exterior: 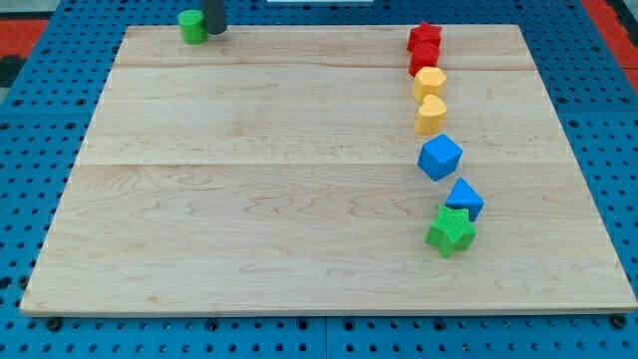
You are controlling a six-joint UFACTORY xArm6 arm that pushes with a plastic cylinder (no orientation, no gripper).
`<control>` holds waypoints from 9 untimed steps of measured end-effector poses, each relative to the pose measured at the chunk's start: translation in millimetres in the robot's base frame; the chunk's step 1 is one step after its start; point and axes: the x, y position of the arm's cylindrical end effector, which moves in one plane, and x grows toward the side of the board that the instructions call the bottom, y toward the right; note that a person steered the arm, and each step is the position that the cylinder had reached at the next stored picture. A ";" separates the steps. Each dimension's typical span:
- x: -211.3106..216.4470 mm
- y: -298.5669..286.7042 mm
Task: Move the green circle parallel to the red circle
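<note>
- At the view's top left, the green circle (192, 26) sits on the far edge of the counter (249, 179).
- The tool, a plain rod, grasps nothing; my tip (214, 29) stands just beside the green circle, on its right, seemingly touching it.
- Well apart, at the view's right, a column of blocks runs downward: a red star (425, 37), the red circle (424, 58), a yellow hexagon (430, 81), a yellow heart (432, 115), a blue cube (440, 157), a blue triangle (465, 197), a green star (451, 231).
</note>
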 end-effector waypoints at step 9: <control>53.8 92.4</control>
